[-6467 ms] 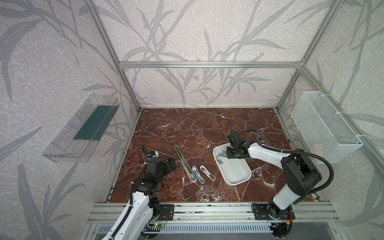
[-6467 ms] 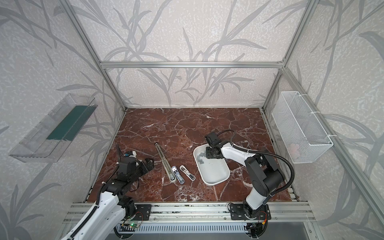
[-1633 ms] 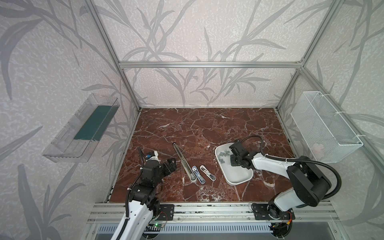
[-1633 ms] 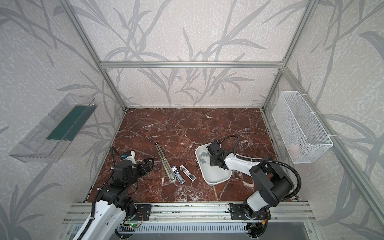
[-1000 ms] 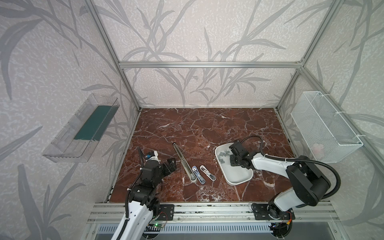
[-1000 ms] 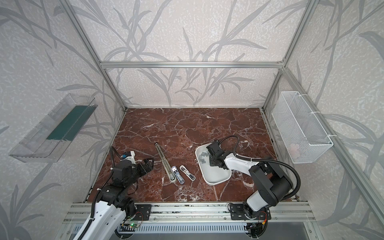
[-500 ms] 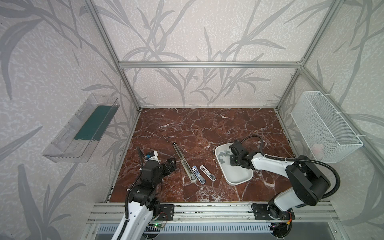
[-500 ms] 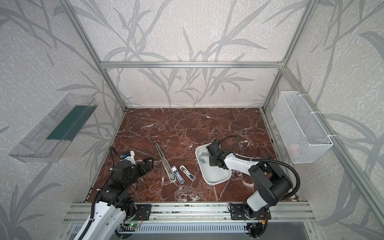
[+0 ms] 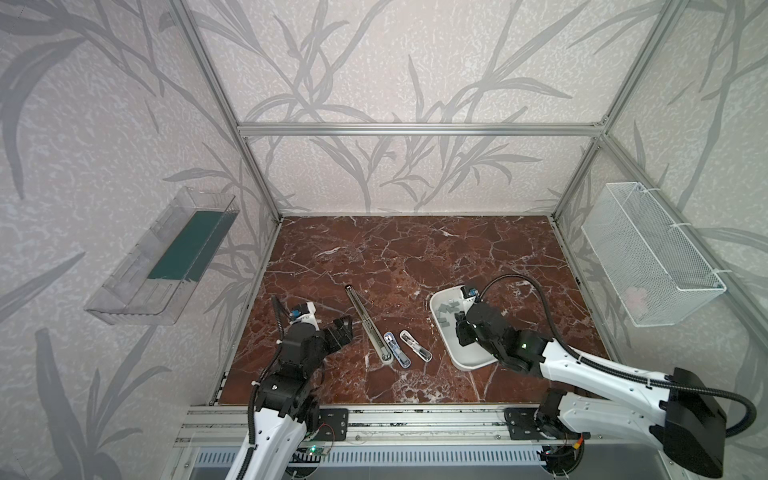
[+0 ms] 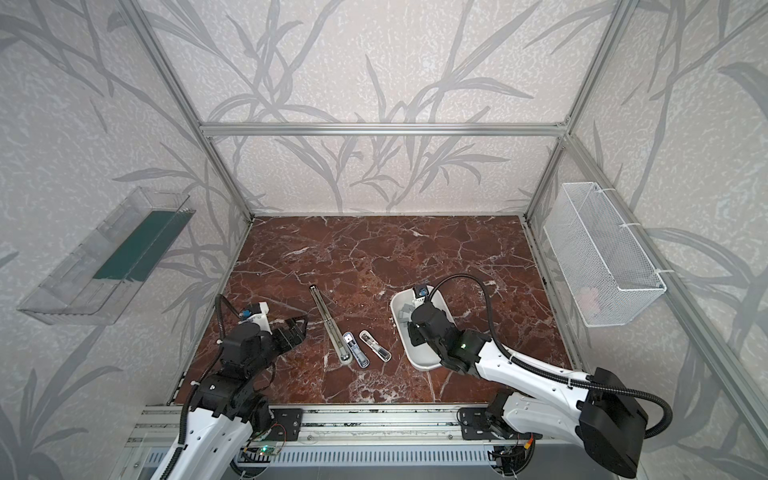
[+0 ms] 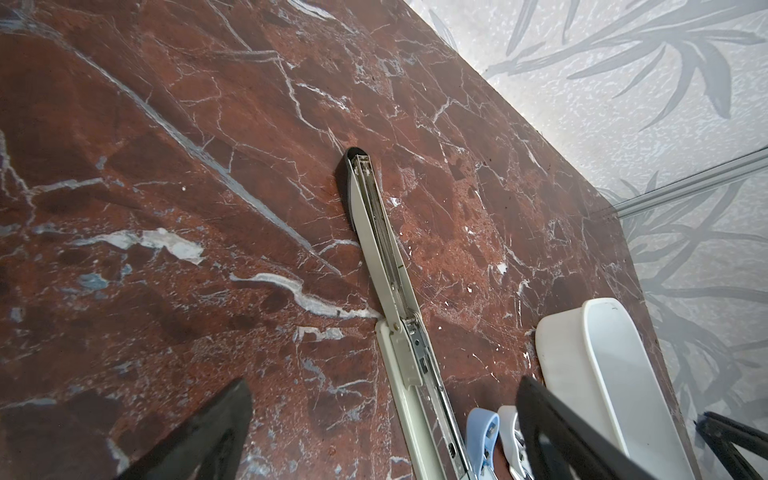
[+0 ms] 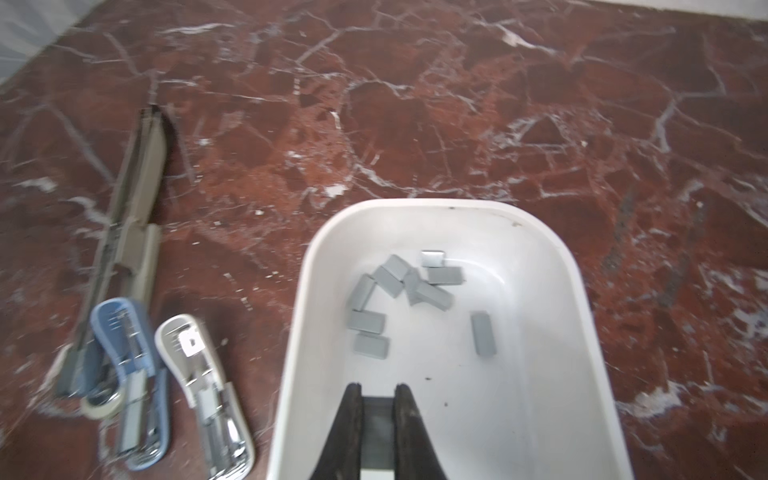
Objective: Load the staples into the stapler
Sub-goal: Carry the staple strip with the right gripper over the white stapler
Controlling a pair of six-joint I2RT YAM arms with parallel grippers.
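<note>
Ten or so staples (image 12: 409, 286) in tray (image 12: 582, 291)

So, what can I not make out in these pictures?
Right gripper: what sits between its jaws; right wrist view, shadowed and cut by the frame edge.
Blue stapler: loaded or not; blurred in the right wrist view, tiny in both top views.
Pink thing in the wire basket: top view, mesh veils it.

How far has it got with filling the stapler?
Early days. Done: the long beige stapler, blue stapler and white stapler lie opened on the table. In hand: the right claw pinches one staple strip over the white tray, other staples loose inside. Still to do: carry it to a stapler, seat it, close up. The left claw is open, empty.
</note>
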